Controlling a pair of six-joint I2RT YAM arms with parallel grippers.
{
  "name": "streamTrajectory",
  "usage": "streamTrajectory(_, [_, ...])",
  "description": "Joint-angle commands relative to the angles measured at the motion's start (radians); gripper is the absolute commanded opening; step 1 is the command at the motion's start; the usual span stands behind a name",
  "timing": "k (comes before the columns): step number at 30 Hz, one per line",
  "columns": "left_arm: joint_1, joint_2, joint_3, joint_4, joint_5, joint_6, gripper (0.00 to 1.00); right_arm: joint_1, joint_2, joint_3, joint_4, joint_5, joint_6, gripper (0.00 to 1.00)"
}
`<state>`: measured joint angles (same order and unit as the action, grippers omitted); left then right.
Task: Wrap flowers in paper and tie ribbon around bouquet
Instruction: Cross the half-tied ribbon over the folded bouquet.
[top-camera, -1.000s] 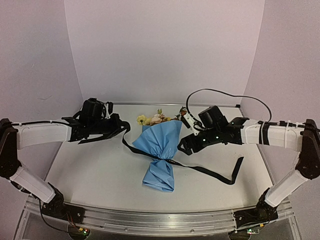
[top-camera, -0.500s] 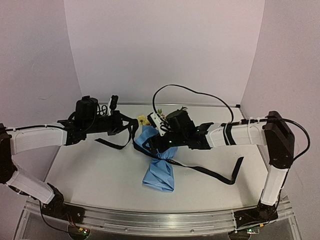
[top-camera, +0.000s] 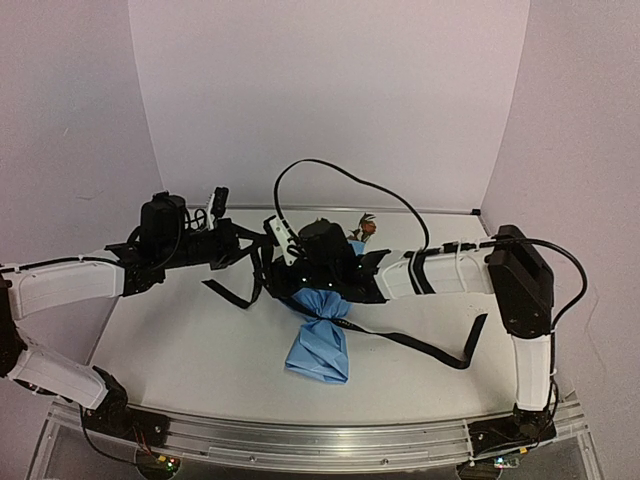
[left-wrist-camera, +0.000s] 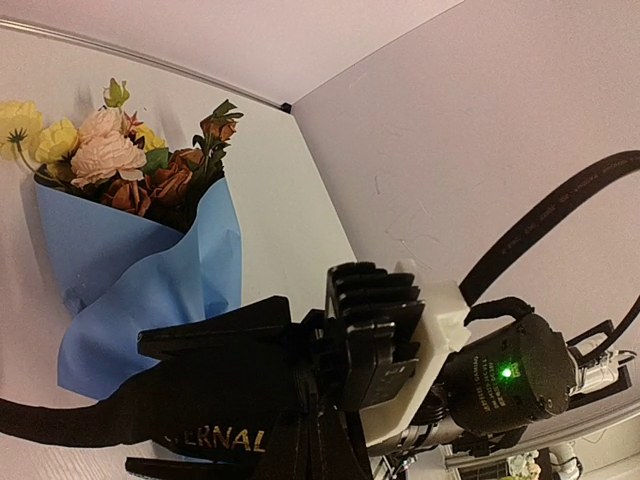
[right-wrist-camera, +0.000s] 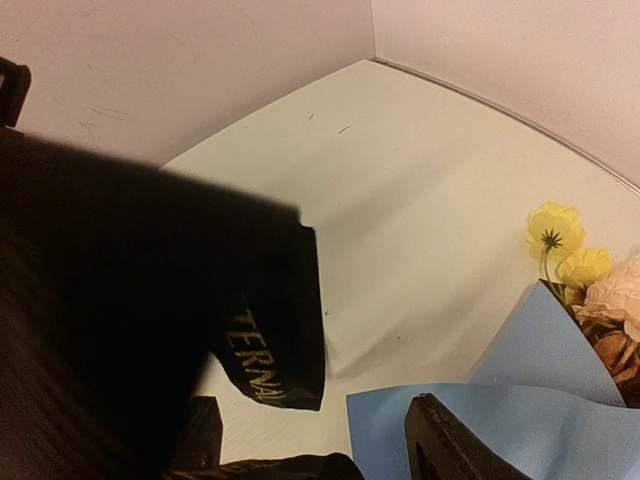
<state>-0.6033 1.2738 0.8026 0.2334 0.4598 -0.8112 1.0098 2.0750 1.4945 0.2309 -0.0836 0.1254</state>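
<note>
Right arm has swung left over the bouquet (top-camera: 318, 345), which lies mid table (top-camera: 170, 330), wide end far. The right gripper (top-camera: 283, 268) is now beside the left gripper (top-camera: 243, 252), jaws apart but narrowing. Left stays pinched on one ribbon (top-camera: 425, 347) end; the rest crosses the waist rightward. Likely a handover for tying.

The place looks like a robotics lab booth: plain pale walls (top-camera: 330, 100) close in a white table (top-camera: 180, 340) on three sides, and a metal rail (top-camera: 300, 437) along the bottom edge carries two robot arms (top-camera: 70, 280).
</note>
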Motion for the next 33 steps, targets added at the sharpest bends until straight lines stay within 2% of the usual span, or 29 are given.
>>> streamTrajectory(1, [-0.003,-0.032,-0.005,0.014,-0.020,0.001,0.00,0.017,-0.007,0.019,0.055,0.130,-0.061,0.50])
streamTrajectory(6, [-0.003,-0.024,-0.011,-0.022,-0.061,0.011,0.00,0.025,-0.081,-0.068,0.059,0.165,-0.080,0.17])
streamTrajectory(11, [-0.003,0.019,0.002,-0.044,-0.047,0.050,0.00,0.027,-0.174,-0.181,0.058,0.142,-0.054,0.01])
streamTrajectory(20, [-0.015,0.134,0.050,-0.111,0.079,0.160,0.00,0.028,-0.352,-0.424,0.052,0.129,-0.015,0.00])
streamTrajectory(23, [-0.059,0.193,0.128,-0.185,0.104,0.233,0.00,0.027,-0.413,-0.517,0.042,0.121,0.018,0.00])
streamTrajectory(29, [-0.150,0.326,0.252,-0.265,0.200,0.329,0.00,0.028,-0.525,-0.692,0.019,0.203,0.013,0.00])
streamTrajectory(33, [-0.219,0.431,0.378,-0.392,0.231,0.422,0.00,0.028,-0.583,-0.782,0.008,0.208,0.051,0.00])
